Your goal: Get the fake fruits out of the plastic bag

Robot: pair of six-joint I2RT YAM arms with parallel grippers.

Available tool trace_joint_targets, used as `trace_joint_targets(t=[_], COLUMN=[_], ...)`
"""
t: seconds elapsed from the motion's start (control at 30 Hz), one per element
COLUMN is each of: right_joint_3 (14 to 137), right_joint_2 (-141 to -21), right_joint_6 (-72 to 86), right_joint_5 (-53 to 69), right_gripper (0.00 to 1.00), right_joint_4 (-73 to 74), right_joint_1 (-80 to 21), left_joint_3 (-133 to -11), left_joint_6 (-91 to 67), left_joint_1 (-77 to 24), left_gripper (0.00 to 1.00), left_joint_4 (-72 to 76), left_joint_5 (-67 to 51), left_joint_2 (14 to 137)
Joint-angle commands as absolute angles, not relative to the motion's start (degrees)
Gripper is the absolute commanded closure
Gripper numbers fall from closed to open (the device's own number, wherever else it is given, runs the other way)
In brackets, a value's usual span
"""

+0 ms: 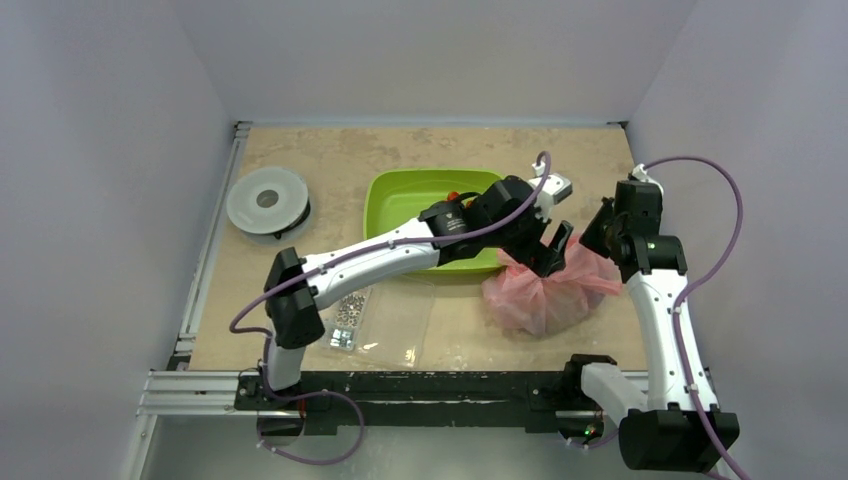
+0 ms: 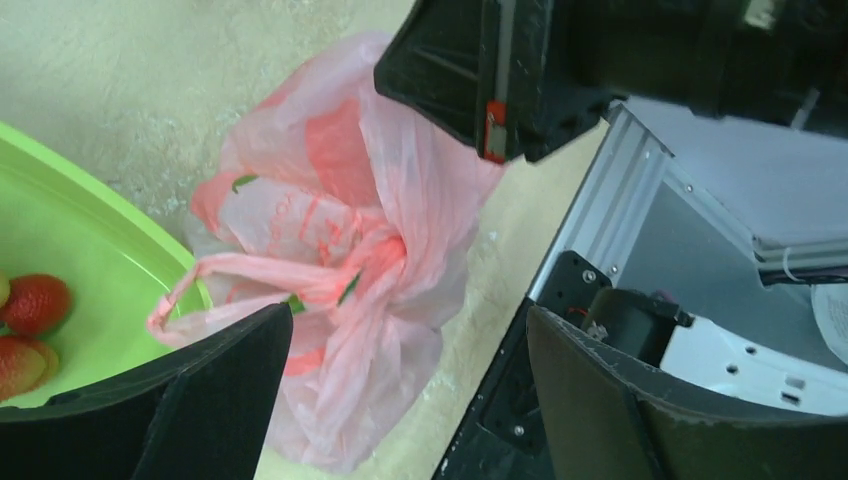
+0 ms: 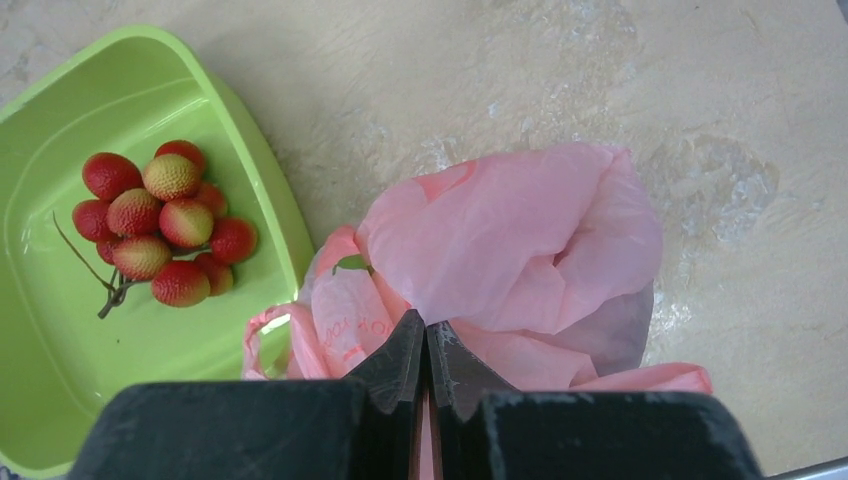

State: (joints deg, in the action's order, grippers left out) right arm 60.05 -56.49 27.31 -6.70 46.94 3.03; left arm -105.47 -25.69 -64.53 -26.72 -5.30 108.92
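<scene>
By the tabletop's right edge, toward its near corner, sits the plastic bag (image 3: 520, 240). It is bunched shut, so the fake fruits are hidden inside. The right gripper (image 3: 426, 345), fingers together, pinches the film, probably to anchor it. The left gripper (image 2: 405, 322) hangs spread above, seemingly ready to reach in. Beyond, the green tray (image 1: 385, 205) holds a berry cluster (image 3: 160, 225).

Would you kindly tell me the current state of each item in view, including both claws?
plastic bag: bunched up, lying on the table beside the tray.
left claw: open, over the bag, holding nothing.
right claw: shut on a fold of the plastic bag.
green tray: upright, holding the berry cluster.
screw box: lying flat.
</scene>
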Motion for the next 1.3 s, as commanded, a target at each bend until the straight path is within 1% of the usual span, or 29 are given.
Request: trace_joint_targets(t=[0.0, 0.1, 0.17, 0.2, 0.27, 0.33, 0.4, 0.43, 0.47, 0.5, 0.53, 0.6, 0.63, 0.73, 0.83, 0.97, 1.07, 1.17, 1.2, 1.27], right_joint_3=[61.45, 61.46, 61.13, 60.99, 60.83, 60.90, 60.85, 60.71, 60.75, 60.69, 60.79, 61.13, 61.31, 62.51, 63.28, 65.39, 66.31, 66.11, 65.83, 65.57], right_joint_2=[-55.81, -55.88, -55.82, -55.81, -55.58, -55.34, -55.28, -55.40, -55.56, -55.77, -55.99, -56.42, -56.42, -57.25, -59.41, -62.37, -64.90, -66.34, -66.06, -64.74], right_joint_6=[25.76, 25.73, 25.72, 25.75, 25.69, 25.30, 24.78, 24.76, 24.67, 24.66, 24.68, 24.50, 24.57, 26.00, 27.31, 28.24, 28.03, 27.49, 26.94, 26.71], right_joint_5=[-3.84, -3.52, -3.26, -3.25, -3.21, -3.33, -3.26, -3.63, -4.16, -4.89, -5.45, -6.47, -7.40, -10.40, -12.40, -17.14, -17.76, -17.95, -17.67, -16.11], right_gripper=[1.00, 1.00, 1.00, 1.00, 1.00, 1.00, 1.00, 1.00, 1.00, 1.00, 1.00, 1.00, 1.00, 1.00, 1.00, 1.00, 1.00, 1.00, 0.96, 0.77], right_joint_4=[44.20, 44.12, 43.96, 43.87, 43.71, 43.55, 43.38, 43.27, 43.24, 43.17, 43.22, 43.44, 43.64, 44.74, 45.13, 45.96, 46.81, 48.72, 48.64, 48.14], right_joint_1=[3.21, 3.19, 3.19, 3.22, 3.24, 3.21, 3.17, 3.23, 3.24, 3.25, 3.17, 3.18, 3.17, 2.92, 2.88, 2.88, 2.89, 2.86, 2.90, 2.87], left_joint_3=[-113.43, -115.87, -117.33, -117.94, -117.91, -116.12, -114.49, -113.87, -113.06, -111.87, -110.07, -105.50, -102.69, -93.71, -87.00, -81.35, -81.09, -84.02, -85.64, -88.02], left_joint_6=[-19.78, -19.22, -19.07, -19.19, -19.78, -20.73, -21.44, -21.79, -22.13, -22.43, -22.72, -24.04, -25.06, -29.69, -33.70, -37.79, -41.26, -43.38, -43.68, -44.30], left_joint_1=[-64.33, -64.32, -64.34, -64.34, -64.31, -64.29, -64.25, -64.24, -64.25, -64.25, -64.25, -64.13, -63.78, -61.90, -60.01, -59.21, -58.95, -58.80, -58.87, -58.87], left_gripper=[0.17, 0.21, 0.21, 0.20, 0.13, 0.13, 0.26, 0.43, 0.53, 0.61, 0.68, 0.78, 0.86, 1.00, 1.00, 1.00, 1.00, 1.00, 1.00, 1.00], left_joint_4=[-34.76, -36.06, -37.22, -37.60, -37.61, -36.74, -35.94, -35.66, -35.37, -34.75, -33.89, -31.65, -30.20, -23.92, -18.10, -14.23, -13.74, -15.58, -16.61, -18.17], left_joint_5=[-4.25, -4.89, -5.86, -6.29, -6.79, -6.77, -6.87, -6.85, -6.72, -6.58, -6.36, -5.21, -5.05, -6.80, -11.21, -13.87, -15.36, -17.41, -17.90, -18.23], left_joint_2=[116.07, 118.33, 119.67, 120.42, 121.39, 121.61, 121.36, 121.13, 120.52, 119.58, 118.45, 115.39, 113.43, 108.07, 105.35, 103.16, 102.98, 104.95, 106.02, 107.96])
